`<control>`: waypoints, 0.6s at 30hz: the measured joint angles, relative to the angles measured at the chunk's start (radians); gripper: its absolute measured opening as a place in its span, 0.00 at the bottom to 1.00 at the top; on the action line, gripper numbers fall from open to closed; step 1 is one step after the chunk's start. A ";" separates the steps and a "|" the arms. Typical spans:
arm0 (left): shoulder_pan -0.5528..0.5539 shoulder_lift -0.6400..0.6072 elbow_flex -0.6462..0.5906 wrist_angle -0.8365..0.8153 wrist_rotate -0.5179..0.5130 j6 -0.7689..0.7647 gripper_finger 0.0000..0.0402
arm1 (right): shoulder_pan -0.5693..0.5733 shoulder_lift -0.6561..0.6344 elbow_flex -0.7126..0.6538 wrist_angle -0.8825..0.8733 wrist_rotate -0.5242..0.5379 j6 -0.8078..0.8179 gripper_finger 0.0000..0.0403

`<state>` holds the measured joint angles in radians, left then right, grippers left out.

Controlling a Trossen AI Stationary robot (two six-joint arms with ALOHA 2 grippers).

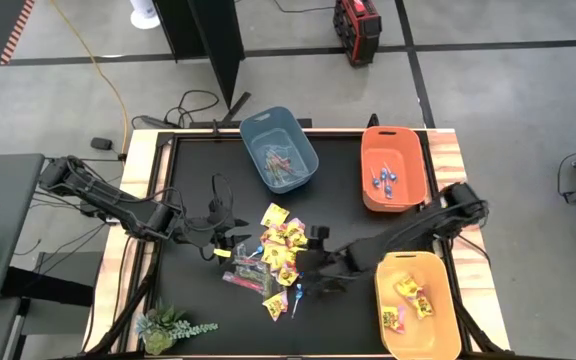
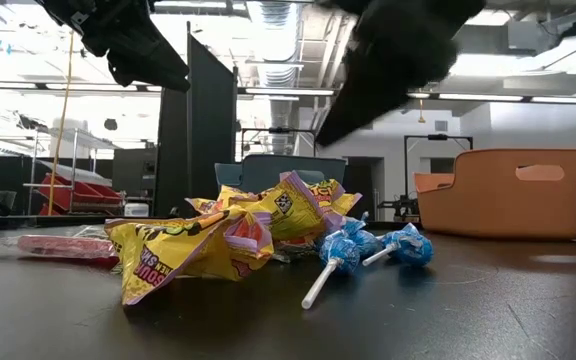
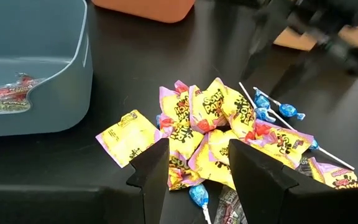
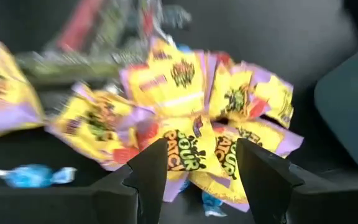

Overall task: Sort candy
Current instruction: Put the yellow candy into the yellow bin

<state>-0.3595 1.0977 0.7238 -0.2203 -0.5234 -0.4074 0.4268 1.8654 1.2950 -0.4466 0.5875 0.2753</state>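
1. So, quick look from my remote seat: the candy [image 1: 278,258] sits in a loose heap mid-counter [image 1: 198,300], with both arms leaning in on it, left from one side and right from the other.

2. What the next move turns on: the right gripper [image 4: 199,163] is basically on top of the heap, fingers spread and empty, with a yellow packet [image 4: 188,149] lying straight ahead between them. The left gripper [image 3: 194,163] hangs at the pile's near edge, fingers also parted and holding nothing. I'd say the right arm is nearer.

3. Long axes: the blue lollipops [image 2: 353,248] lie flat, thin white sticks pointing out of the heap every which way. The packets are squarish, so no real axis to line up on.

4. Materials: packets look like crinkly glossy foil, puffy and overlapping, so they'd probably slide on each other. Lollipop wrappers are twisted and shiny. A pinkish clear-wrapped stick [image 2: 63,246] lies flat at the heap's left end in the low view.

5. Bins: blue-grey bin [image 1: 279,148] has slim sticks, orange bin [image 1: 395,166] has lollipops, yellow bin [image 1: 417,305] has packets and is closest to the right arm.
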 joint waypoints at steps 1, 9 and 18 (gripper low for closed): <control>0.000 0.000 0.000 0.000 0.000 0.000 0.40 | -0.007 0.022 0.013 -0.004 -0.010 -0.012 0.51; 0.000 0.000 0.000 -0.002 0.000 0.000 0.40 | -0.046 0.138 0.096 -0.055 -0.090 -0.048 0.51; 0.000 0.000 0.000 -0.008 0.000 0.000 0.40 | -0.058 0.151 0.099 -0.126 -0.122 -0.038 0.27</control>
<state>-0.3595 1.0977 0.7240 -0.2285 -0.5232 -0.4072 0.3685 2.0167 1.3940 -0.5722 0.4654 0.2375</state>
